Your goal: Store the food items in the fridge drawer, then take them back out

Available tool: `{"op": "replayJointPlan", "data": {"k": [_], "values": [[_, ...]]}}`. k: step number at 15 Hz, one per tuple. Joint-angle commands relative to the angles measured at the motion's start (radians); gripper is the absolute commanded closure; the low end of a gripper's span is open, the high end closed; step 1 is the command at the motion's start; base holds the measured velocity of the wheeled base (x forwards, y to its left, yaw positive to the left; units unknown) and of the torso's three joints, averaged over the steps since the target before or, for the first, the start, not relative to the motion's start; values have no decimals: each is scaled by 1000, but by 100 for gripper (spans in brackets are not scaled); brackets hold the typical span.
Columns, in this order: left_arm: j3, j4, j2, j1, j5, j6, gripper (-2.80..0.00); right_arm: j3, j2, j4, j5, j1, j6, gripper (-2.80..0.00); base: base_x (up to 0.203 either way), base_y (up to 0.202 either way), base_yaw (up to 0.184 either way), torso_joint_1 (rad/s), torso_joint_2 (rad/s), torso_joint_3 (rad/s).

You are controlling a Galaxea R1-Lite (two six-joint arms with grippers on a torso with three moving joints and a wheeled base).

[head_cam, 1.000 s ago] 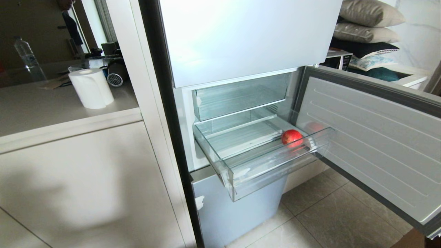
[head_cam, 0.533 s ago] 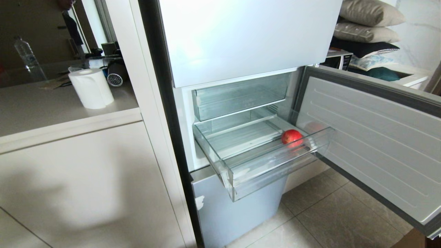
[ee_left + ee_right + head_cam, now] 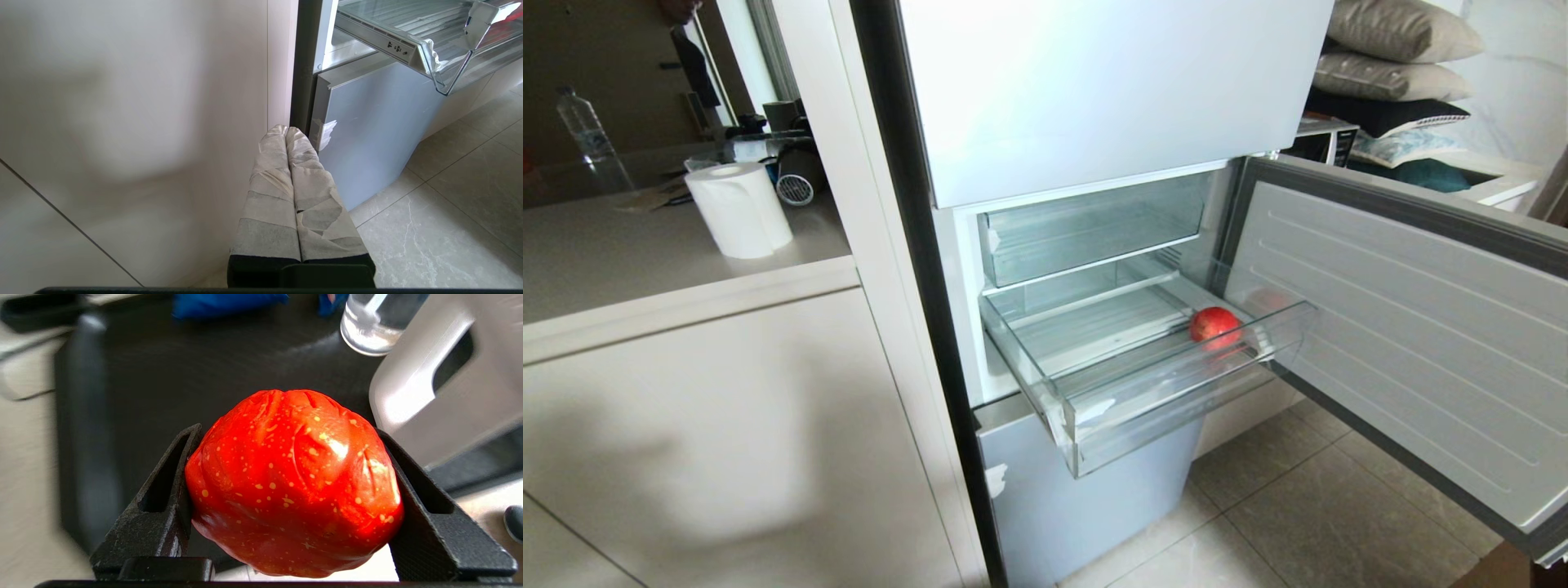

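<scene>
Fridge drawer, pulled out below a second clear bin, holds one red fruit on its ribbed floor toward the corner nearest the open fridge door. Right gripper, outside the head view, has its dark fingers spread wide and pressed against both sides of a second, yellow-speckled red fruit, above a dark surface. Left gripper, its tape-wrapped fingers pressed together and empty, hangs low beside the cabinet panel.

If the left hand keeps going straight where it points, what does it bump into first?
Probably the dark fridge edge beside the cream cabinet panel, just left of the pale-blue door panel. The left hand is shut; depth is hard to judge.
</scene>
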Motion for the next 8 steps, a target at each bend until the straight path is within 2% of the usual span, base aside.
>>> {"op": "replayJointPlan", "data": {"k": [1,8], "values": [[0,0,0,0,1,0,0,-79,161,-2,3,-12,0,0,0,0,0,0,0,0],[0,0,0,0,1,0,0,-187,302,-2,13,-8,-1,0,0,0,0,0,0,0]]}}
